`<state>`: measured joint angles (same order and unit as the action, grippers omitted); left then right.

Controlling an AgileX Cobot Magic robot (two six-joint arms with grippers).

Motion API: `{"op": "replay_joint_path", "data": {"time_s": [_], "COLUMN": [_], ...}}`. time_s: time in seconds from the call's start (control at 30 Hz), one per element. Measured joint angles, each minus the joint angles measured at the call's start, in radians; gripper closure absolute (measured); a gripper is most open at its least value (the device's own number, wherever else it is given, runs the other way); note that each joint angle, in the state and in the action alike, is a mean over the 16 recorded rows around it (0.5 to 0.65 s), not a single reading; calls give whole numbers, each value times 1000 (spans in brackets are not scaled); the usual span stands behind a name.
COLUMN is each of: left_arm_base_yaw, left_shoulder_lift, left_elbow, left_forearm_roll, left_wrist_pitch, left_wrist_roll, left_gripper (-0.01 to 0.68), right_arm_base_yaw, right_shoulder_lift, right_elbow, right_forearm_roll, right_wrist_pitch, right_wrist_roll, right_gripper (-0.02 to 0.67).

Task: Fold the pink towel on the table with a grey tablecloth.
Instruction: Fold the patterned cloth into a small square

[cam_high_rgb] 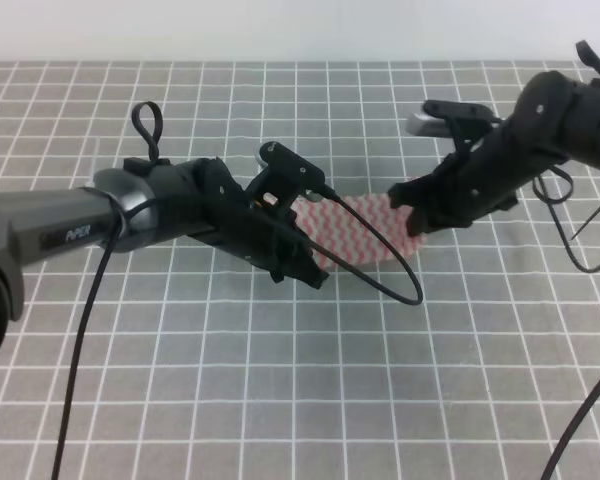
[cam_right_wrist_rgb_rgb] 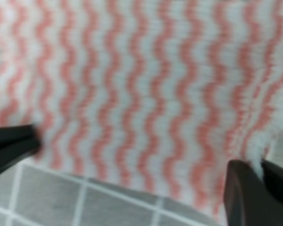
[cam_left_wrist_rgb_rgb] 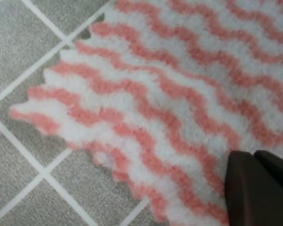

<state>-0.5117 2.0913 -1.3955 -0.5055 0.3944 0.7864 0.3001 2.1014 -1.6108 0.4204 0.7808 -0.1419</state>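
We judge the thin, limp pink-and-white zigzag-striped towel (cam_high_rgb: 365, 235), lying mid-desk on the grey white-gridded tablecloth (cam_high_rgb: 280, 380), best pinched at its frayed edges, where both grippers' fingers (cam_right_wrist_rgb_rgb: 247, 197) sit, grip undeterminable.

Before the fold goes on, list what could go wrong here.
1. The left gripper sits on the pink towel near its frayed corner; a shallow hold there might slip.
2. The right gripper is at the opposite edge; uneven pulling could skew the fold.
3. A finger close to the grey tablecloth might snag it.
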Motion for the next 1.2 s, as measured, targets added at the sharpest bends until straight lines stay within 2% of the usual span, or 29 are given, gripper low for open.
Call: {"op": "replay_joint_path", "data": {"time_s": [0.13, 0.33, 0.83, 1.2], "left_arm_base_yaw": [4, 22, 122, 134], "left_shoulder_lift": [-8, -52, -270, -316], "left_elbow": [-7, -21, -38, -39], "left_forearm_roll": [4, 14, 16, 20], "left_wrist_pitch": [12, 60, 157, 190], "left_wrist_roll": [0, 0, 0, 0], "left_gripper": [672, 672, 672, 672], "right_arm_base_yaw": [30, 70, 110, 180], "right_shoulder_lift": [-13, -21, -4, 16], "right_elbow": [-13, -36, -53, -72], "right_forearm_roll": [1, 11, 89, 125], "right_wrist_pitch": [-1, -8, -26, -63], "right_wrist_roll": [-19, -35, -42, -43], "right_gripper": [657, 662, 663, 664]}}
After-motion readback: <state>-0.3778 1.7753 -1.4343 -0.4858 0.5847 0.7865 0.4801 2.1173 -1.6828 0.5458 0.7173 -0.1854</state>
